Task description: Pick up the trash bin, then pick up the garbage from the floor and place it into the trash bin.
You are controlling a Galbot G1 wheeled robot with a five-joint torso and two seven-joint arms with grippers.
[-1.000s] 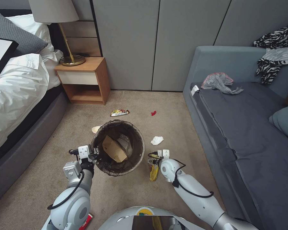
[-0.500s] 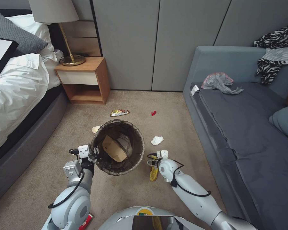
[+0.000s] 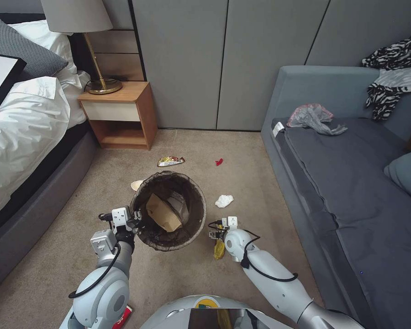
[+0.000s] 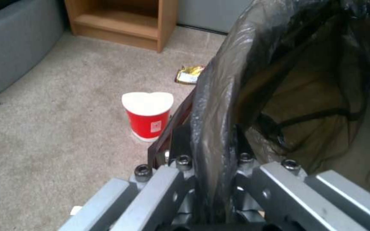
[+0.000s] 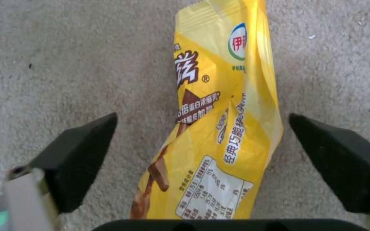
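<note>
right gripper open astride the yellow wrapper: light, crinkly, slippery film; pinch mid-body; left gripper clamps the trash bin rim.

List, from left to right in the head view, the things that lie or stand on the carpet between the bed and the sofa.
Nightstand → left pincer, shut on the bin rim → bin → yellow wrapper under the open right pincer. The gold wrapper, red scrap and tissue overlap these in order, so they are left out.

Yellow wrapper with brown print, red-and-white cup, dark brown bin liner, beige carpet.
</note>
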